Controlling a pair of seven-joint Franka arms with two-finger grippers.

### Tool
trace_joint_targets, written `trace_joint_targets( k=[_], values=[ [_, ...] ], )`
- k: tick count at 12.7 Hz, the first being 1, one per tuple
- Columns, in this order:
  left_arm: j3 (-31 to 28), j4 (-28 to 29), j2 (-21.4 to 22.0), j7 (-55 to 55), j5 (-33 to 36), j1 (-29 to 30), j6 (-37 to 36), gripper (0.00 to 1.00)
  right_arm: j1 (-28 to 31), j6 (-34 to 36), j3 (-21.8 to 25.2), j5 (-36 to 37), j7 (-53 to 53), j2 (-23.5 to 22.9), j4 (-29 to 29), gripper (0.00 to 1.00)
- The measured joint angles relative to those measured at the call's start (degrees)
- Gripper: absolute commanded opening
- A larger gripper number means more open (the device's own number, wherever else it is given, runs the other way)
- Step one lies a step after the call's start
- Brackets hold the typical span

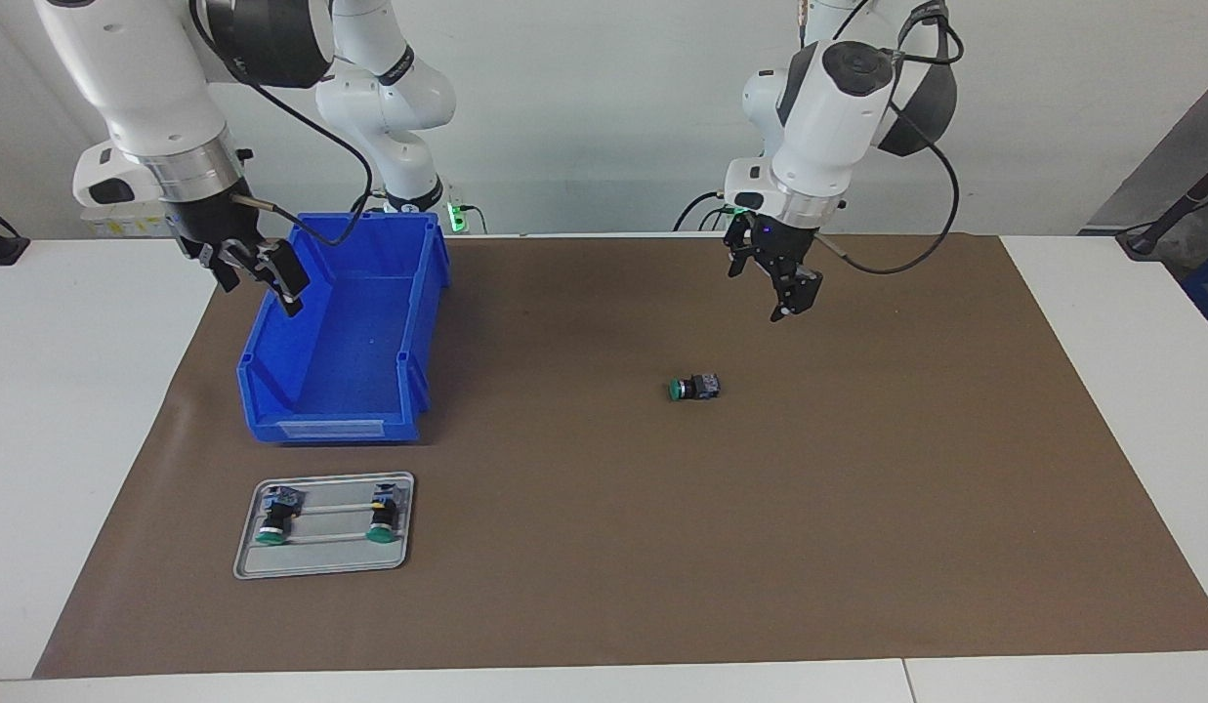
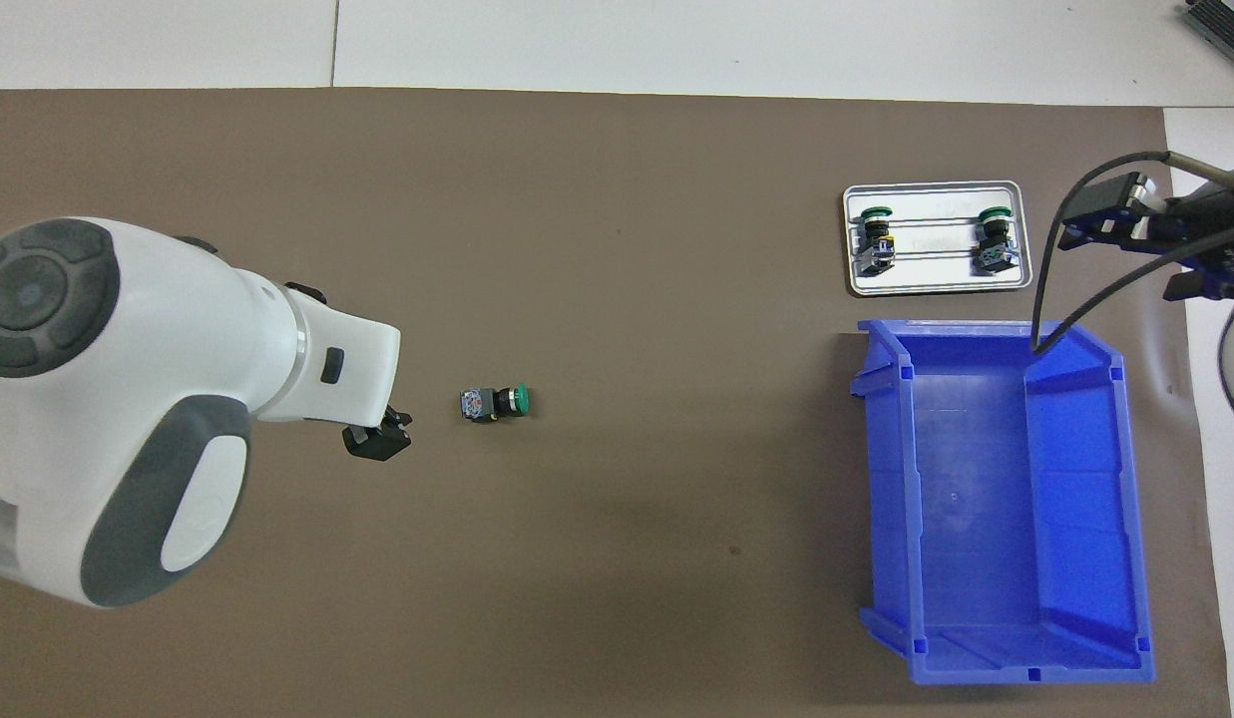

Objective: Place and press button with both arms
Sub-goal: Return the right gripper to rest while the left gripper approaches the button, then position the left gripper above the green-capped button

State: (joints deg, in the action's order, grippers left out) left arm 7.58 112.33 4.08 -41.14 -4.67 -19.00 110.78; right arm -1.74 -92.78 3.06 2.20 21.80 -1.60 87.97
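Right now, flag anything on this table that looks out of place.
One button lies on its side, loose on the brown mat near the middle, while two like it sit lined up in the metal tray. The blue bin holds nothing visible.

A white table (image 1: 76, 391) was covered across most of its top by a brown mat (image 1: 760, 537). A seam was seen in the tabletop at the edge farthest from the robots. A plain pale wall (image 1: 584, 117) was lit evenly, without hard shadows. Dark equipment (image 1: 1180, 210) was partly visible at one corner.
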Motion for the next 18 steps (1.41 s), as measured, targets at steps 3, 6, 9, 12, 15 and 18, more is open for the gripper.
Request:
trace_joint_targets(
  k=[3, 6, 9, 12, 15, 18],
  values=[
    [-0.02, 2.93, -3.43, -0.23, 0.00, -3.09, 6.54, 1.00, 1.06, 3.98, 0.15, 0.05, -9.86, 2.16, -0.53, 1.00],
    [-0.32, 3.52, -7.09, -3.89, 0.00, -3.16, 11.81, 1.00, 1.23, 7.19, 0.14, 0.05, -12.15, 2.26, -2.49, 1.00],
    [-0.20, 4.02, -9.93, -5.58, 0.00, -3.55, 16.07, 1.00, 0.41, 7.73, -0.26, 0.05, -12.26, 2.39, -1.34, 1.00],
    [-0.21, 4.37, -14.25, -5.73, 0.00, -3.98, 20.20, 1.00, 0.12, 7.35, -0.49, 0.07, -13.76, 2.69, -0.20, 1.00],
    [-0.18, 5.01, -16.83, -6.04, 0.00, -5.10, 20.90, 1.00, 0.17, 7.32, -0.46, 0.08, -14.40, 2.95, 0.14, 1.00],
    [-0.22, 7.39, -18.03, -6.05, 0.00, -5.97, 23.59, 1.00, 0.49, 7.32, -0.46, 0.08, -14.51, 3.27, 0.58, 1.00]
  ],
)
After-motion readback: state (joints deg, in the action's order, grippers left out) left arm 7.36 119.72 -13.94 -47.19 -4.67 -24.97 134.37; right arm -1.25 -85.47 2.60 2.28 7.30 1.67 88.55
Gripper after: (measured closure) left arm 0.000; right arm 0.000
